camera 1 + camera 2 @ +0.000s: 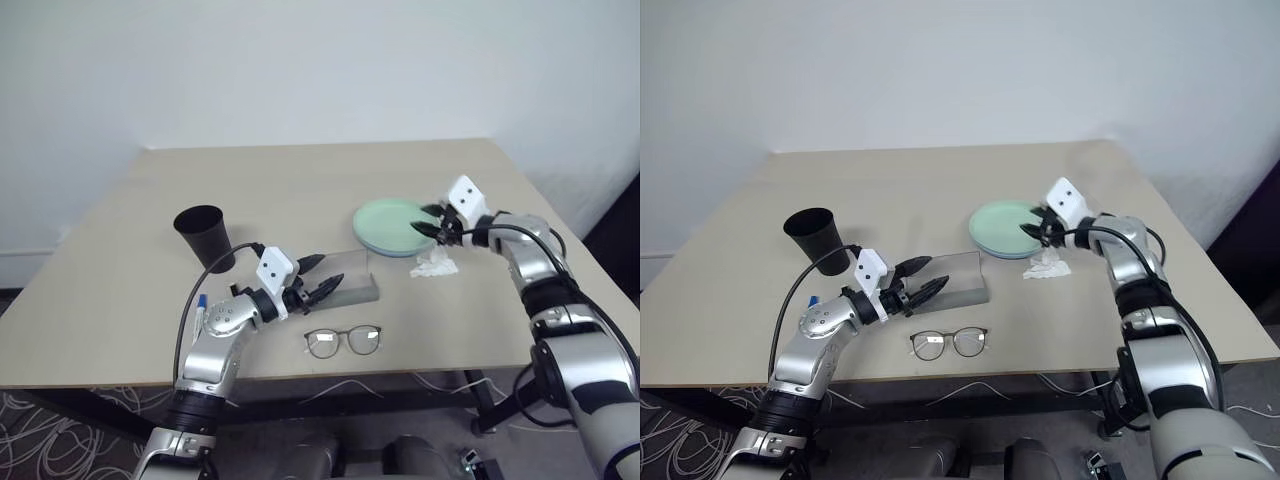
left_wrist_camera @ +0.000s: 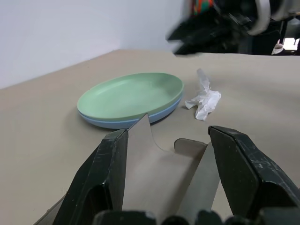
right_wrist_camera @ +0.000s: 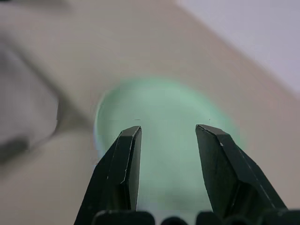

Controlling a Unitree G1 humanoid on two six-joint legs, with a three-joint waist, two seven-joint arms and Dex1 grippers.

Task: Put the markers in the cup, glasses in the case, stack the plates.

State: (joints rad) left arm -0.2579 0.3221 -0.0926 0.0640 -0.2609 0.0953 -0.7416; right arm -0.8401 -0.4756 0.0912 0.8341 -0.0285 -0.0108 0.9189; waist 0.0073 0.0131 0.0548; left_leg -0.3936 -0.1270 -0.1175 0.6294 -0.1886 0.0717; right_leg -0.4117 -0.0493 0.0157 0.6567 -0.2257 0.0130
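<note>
The mint green plate (image 1: pixel 388 221) lies on top of the light blue plate (image 2: pixel 123 123) at the table's right. My right gripper (image 1: pixel 432 224) hovers open over their right rim with nothing between its fingers. The grey case (image 1: pixel 352 284) lies at centre with its translucent lid up. My left gripper (image 1: pixel 320 277) hovers half open over its left end. The glasses (image 1: pixel 343 340) lie unfolded near the front edge. The black cup (image 1: pixel 205 235) stands upright at the left. A blue-capped marker (image 1: pixel 200 304) lies behind my left arm, mostly hidden.
A crumpled white tissue (image 1: pixel 435 265) lies just in front of the plates, under my right wrist. The table's front edge (image 1: pixel 420 372) runs close in front of the glasses. A black cable (image 1: pixel 190 300) loops over my left arm near the cup.
</note>
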